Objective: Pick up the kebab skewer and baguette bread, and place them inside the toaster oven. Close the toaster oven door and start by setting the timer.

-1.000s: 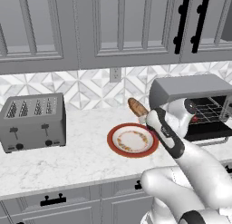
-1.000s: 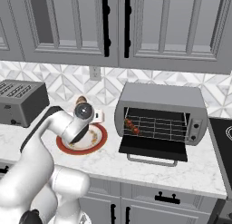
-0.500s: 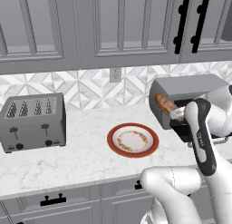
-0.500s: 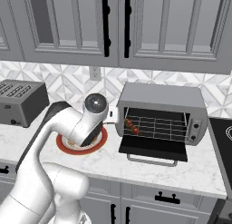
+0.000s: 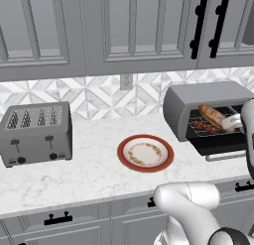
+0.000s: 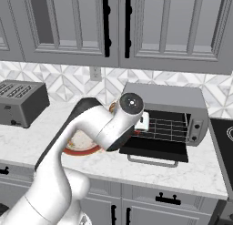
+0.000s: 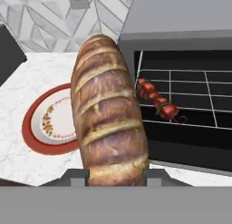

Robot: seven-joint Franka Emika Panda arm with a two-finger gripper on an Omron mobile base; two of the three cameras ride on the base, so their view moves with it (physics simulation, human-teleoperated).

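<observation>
The golden-brown baguette bread (image 7: 111, 114) runs lengthwise up the hand view, and my gripper (image 7: 115, 173) is shut on its near end. In the left base view the baguette bread (image 5: 212, 115) hangs at the mouth of the grey toaster oven (image 5: 208, 97), with the gripper (image 5: 230, 122) just right of it. The kebab skewer (image 7: 157, 100) lies on the wire rack inside the dark cavity, also seen as the kebab skewer (image 5: 201, 125) below the loaf. The toaster oven door (image 6: 154, 150) is folded down flat, its bar handle toward me.
A red-rimmed plate (image 5: 145, 153) sits bare on the marble counter left of the oven. A grey four-slot toaster (image 5: 34, 132) stands at the far left. A wall outlet (image 5: 125, 82) is on the tiled backsplash, with cabinets above. A stovetop edge (image 6: 225, 133) lies right of the oven.
My arm has swung right, carrying the baguette from above the plate to the open front of the toaster oven. The skewer has stayed on the rack.
</observation>
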